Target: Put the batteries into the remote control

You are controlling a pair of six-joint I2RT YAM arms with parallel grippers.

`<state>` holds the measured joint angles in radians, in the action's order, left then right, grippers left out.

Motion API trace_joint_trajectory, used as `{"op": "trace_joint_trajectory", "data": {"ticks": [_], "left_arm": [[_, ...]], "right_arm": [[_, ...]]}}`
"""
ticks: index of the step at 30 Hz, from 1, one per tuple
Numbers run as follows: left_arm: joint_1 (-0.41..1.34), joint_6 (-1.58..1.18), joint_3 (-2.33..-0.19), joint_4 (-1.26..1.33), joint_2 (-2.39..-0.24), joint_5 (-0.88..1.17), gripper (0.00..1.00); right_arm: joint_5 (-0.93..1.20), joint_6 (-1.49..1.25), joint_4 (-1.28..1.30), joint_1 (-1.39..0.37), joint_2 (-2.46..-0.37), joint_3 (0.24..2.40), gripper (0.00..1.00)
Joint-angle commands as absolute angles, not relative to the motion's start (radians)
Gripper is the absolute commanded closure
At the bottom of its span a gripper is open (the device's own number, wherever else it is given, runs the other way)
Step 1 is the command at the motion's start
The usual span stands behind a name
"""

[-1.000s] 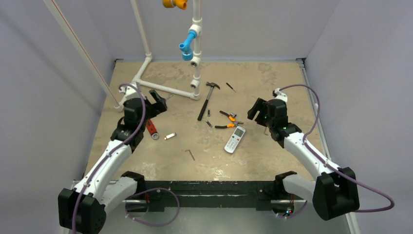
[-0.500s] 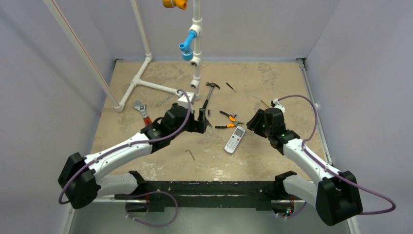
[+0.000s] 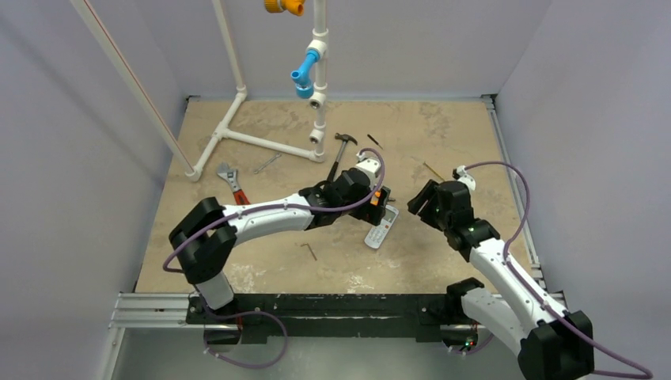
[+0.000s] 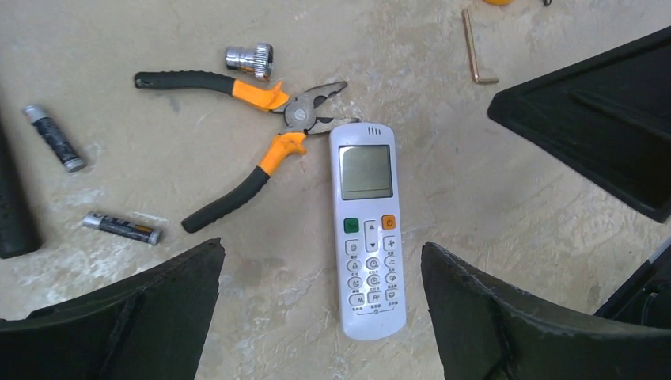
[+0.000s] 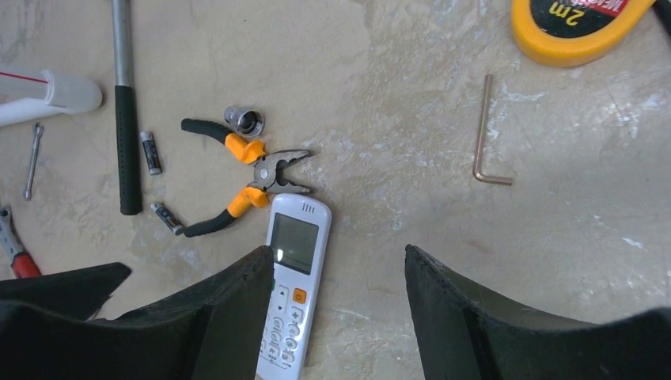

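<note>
Though not yet gripped by either arm, remote control (image 4: 367,229): lies flat on the bench (image 4: 490,198), buttons and display up, display end just beside the nose of the pliers (image 4: 305,115), perhaps touching.
Left claw (image 4: 320,253): wide apart, empty, hovers straddling the lower half of the remote control; likely lined up to take it by its long sides.
Right claw (image 5: 339,253): apart, empty, hangs near the remote control on its right; seemingly placed to steady or turn it.
Batteries (image 4: 54,138): two, loose on the bench on the far side of the pliers from the remote control, apart from each other; second one (image 4: 123,228) nearer the left claw.
Reason for the order: probably remote control first, with the battery bay presumably on the hidden underside; turning over needed before any loading.
In the way: pliers handles between batteries and remote control; hammer (image 5: 124,119) handle close beside the far battery, tight for a pinch there.
Around: silver socket (image 4: 249,59) by the pliers; hex key (image 5: 484,134) and yellow tape measure (image 5: 578,28) well off to the right, no hindrance.
Risk: thin remote control flat on the bench, hard to get under; may slide into the pliers.
</note>
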<state>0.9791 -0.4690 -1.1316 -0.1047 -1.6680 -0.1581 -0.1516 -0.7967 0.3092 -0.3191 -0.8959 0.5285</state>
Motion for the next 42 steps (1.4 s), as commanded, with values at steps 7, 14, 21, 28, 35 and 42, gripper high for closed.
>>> {"op": "trace_joint_trajectory", "data": {"ticks": [7, 14, 21, 28, 35, 42], "left_arm": [[1.035, -0.431, -1.25, -0.126, -1.83, -0.048, 0.11], [1.076, -0.42, -1.286, -0.135, -1.9, -0.038, 0.11], [1.078, -0.419, -1.333, -0.191, -1.956, -0.063, 0.13], [1.078, -0.409, -1.372, -0.237, -2.004, -0.084, 0.21], [1.08, -0.392, -1.382, -0.25, -2.02, -0.094, 0.39], [1.08, -0.383, -1.362, -0.229, -1.994, -0.062, 0.66]], "right_arm": [[-0.246, -0.774, 0.426, -0.276, -0.799, 0.613, 0.4], [-0.217, -0.769, 0.415, -0.272, -0.799, 0.613, 0.4], [-0.207, -0.76, 0.411, -0.27, -0.798, 0.609, 0.42], [-0.214, -0.747, 0.411, -0.268, -0.786, 0.606, 0.46], [-0.219, -0.735, 0.409, -0.268, -0.779, 0.607, 0.49], [-0.221, -0.711, 0.394, -0.268, -0.757, 0.593, 0.49]]}}
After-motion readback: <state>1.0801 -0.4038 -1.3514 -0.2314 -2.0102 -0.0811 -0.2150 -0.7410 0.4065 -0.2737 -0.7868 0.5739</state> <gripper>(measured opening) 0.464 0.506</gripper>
